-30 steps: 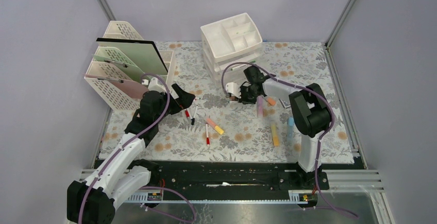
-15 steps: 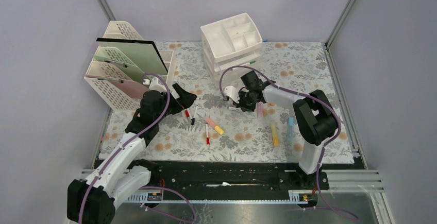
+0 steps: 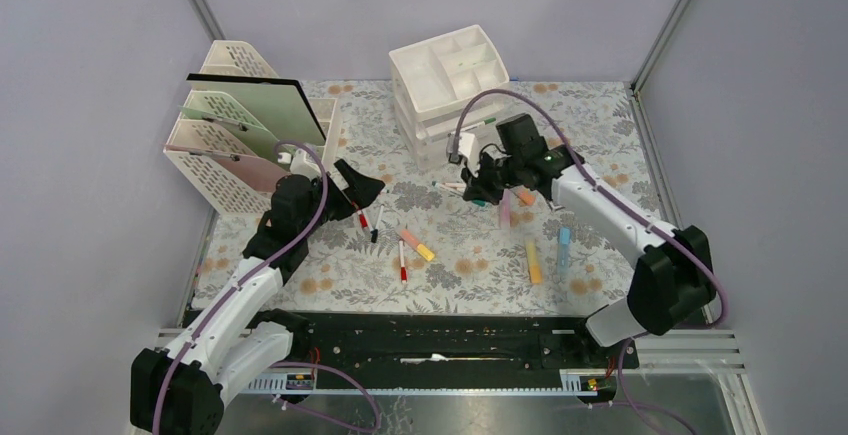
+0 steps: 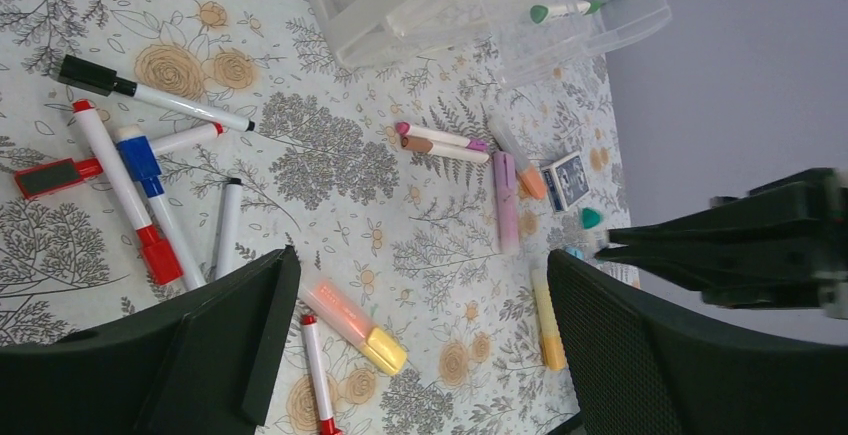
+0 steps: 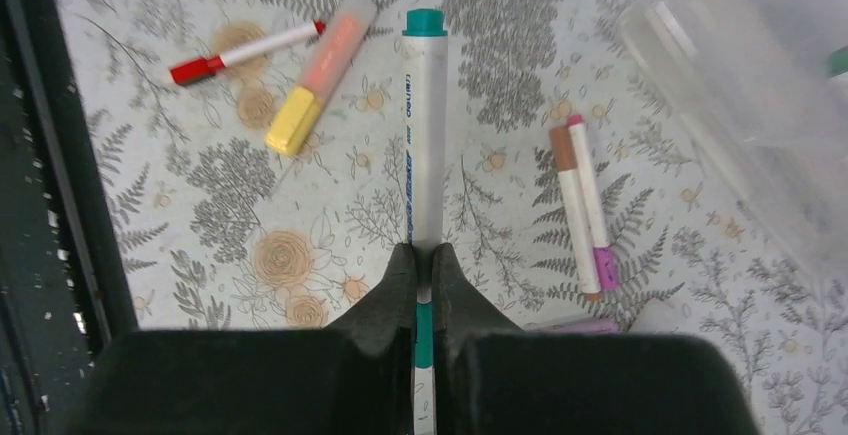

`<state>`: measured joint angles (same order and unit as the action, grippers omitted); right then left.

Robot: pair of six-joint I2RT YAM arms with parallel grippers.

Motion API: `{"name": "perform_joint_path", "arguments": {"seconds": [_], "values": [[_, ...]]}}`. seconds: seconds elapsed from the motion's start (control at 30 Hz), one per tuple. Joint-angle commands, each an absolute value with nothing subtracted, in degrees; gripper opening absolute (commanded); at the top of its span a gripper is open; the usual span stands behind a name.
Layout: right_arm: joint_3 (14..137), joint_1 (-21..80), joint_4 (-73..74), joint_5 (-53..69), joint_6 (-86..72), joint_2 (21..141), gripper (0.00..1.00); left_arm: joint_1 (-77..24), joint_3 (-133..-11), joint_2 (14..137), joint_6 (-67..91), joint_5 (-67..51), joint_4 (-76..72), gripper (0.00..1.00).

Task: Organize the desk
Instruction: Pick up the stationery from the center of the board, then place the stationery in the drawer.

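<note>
- Grey walls close in on three sides, and the desk (image 3: 600, 125) fills the floor between them, its fern-and-flower cloth stretching from the arm bases to the back rail.
- Right gripper (image 5: 424, 260) is out over the middle of the cloth, just in front of the white drawer unit (image 3: 450, 70), and its jaws are pinched tight on a white marker with a teal cap (image 5: 423, 145).
- That marker sticks straight out ahead of the fingers, plug end leading, and it looks raised off the cloth.
- Beneath it, lying loose: an orange-and-yellow highlighter (image 5: 320, 70), a thin red-capped pen (image 5: 245, 52), and a pink pen (image 5: 592, 190) touching a brown one (image 5: 570, 205).
- Left gripper (image 3: 358, 183) hangs near the cream file rack (image 3: 225, 145), jaws spread wide with nothing between them.
- Under it sits a scatter of markers, a red one (image 4: 115, 185) and a blue-capped one (image 4: 150, 195) lying close together.
</note>
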<state>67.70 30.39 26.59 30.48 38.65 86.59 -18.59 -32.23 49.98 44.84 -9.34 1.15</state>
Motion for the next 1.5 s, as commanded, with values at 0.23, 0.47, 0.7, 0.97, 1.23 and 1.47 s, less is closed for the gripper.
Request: {"name": "perform_joint_path", "arguments": {"seconds": [0.23, 0.47, 0.7, 0.97, 1.23, 1.47], "values": [[86.7, 23.8, 30.1, 31.4, 61.4, 87.6, 0.00, -18.5, -33.1, 50.5, 46.1, -12.4, -4.7, 0.99], [98.3, 23.5, 30.3, 26.4, 71.5, 97.7, 0.00, -18.4, -32.6, 49.3, 45.7, -13.1, -3.8, 0.99], [102.9, 23.3, 30.3, 23.1, 77.1, 103.9, 0.01, -18.5, -31.1, 46.5, 46.3, -12.7, -2.8, 0.99], [105.9, 22.4, 29.4, 20.3, 72.3, 107.2, 0.47, -18.5, -32.2, 46.8, 45.4, -15.4, -2.7, 0.99], [103.1, 21.0, 30.7, 30.6, 52.3, 98.1, 0.57, -20.5, -34.7, 48.1, 40.2, -18.8, -1.4, 0.99], [94.9, 17.6, 33.2, 41.3, 35.0, 90.1, 0.60, -31.8, -44.3, 56.7, 27.2, -10.8, 9.2, 0.99]]}}
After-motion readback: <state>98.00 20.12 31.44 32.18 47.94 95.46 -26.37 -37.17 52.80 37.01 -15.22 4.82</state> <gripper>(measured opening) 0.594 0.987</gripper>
